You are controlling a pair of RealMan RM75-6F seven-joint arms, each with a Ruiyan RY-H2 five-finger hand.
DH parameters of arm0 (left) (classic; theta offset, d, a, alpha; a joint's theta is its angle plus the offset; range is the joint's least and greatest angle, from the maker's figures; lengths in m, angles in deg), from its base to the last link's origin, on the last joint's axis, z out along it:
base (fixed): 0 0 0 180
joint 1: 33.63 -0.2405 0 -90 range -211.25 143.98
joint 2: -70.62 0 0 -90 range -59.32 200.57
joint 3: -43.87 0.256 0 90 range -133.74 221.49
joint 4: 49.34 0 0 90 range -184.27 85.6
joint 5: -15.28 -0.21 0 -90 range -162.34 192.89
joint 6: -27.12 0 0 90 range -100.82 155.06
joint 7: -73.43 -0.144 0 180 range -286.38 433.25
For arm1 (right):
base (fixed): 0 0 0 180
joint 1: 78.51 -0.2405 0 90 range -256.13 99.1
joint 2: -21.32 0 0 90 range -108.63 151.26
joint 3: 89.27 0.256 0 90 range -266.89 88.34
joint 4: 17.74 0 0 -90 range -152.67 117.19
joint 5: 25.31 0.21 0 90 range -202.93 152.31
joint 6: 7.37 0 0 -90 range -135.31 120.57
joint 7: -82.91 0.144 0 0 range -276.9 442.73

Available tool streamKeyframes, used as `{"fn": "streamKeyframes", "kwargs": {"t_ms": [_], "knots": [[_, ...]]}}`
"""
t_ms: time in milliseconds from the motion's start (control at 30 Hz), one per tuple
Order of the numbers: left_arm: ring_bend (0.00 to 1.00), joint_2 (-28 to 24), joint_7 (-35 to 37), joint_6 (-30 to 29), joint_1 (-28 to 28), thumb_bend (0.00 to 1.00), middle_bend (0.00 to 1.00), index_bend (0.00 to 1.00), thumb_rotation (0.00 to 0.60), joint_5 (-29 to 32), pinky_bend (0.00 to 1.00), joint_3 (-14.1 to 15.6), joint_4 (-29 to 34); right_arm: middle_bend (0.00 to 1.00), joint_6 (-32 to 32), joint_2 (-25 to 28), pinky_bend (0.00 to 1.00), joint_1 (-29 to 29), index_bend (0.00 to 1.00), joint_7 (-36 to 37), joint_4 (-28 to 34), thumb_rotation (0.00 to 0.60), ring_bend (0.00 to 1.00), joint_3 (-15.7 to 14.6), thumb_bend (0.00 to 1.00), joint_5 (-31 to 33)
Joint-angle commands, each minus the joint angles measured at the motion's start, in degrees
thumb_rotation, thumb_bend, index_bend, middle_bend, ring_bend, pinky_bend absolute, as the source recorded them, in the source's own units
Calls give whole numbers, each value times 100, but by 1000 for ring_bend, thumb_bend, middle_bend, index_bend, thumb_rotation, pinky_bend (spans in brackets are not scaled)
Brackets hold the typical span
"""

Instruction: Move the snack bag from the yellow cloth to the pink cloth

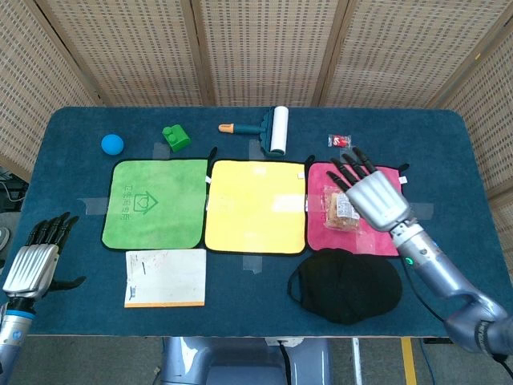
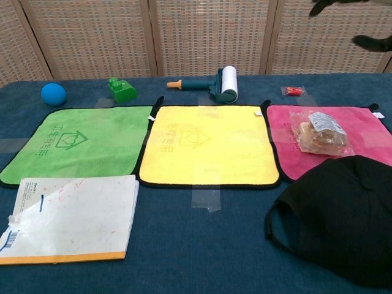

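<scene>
The clear snack bag [image 2: 321, 132] with brown pieces inside lies flat on the pink cloth [image 2: 283, 147], also seen from the head view as the snack bag [image 1: 339, 208] on the pink cloth [image 1: 324, 229]. The yellow cloth [image 1: 255, 205] is bare. My right hand [image 1: 370, 191] hovers above the bag with its fingers spread and holds nothing; only its dark fingertips [image 2: 371, 42] show at the top of the chest view. My left hand [image 1: 35, 261] hangs open over the table's left front part.
A black cap [image 2: 334, 216] lies just in front of the pink cloth. A green cloth [image 1: 155, 202], a white notepad [image 1: 165, 277], a blue ball [image 1: 112, 143], a green block [image 1: 176, 137], a lint roller [image 1: 269, 128] and a small red packet [image 1: 341, 140] sit around.
</scene>
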Motion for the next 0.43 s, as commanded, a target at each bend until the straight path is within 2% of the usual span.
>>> {"fn": "streamKeyframes", "kwargs": {"t_ms": [33,267,433], "knots": [[0,-29,127,-83,-46,0,0,0,600,-196,0,43,-31,0,-1106,372,0,1220,0,956,195,600,0,62,22,-74],[0,-4,415,-275,-115,0,0,0,600,-606,0,82,-226,0,-1643,322,0,2426,0,1386,420,600,0,-140,0,322],[0,9,586,-401,-191,0,0,0,600,-803,0,133,-355,0,-1967,34,0,2995,0,1358,290,600,0,-177,0,309]]}}
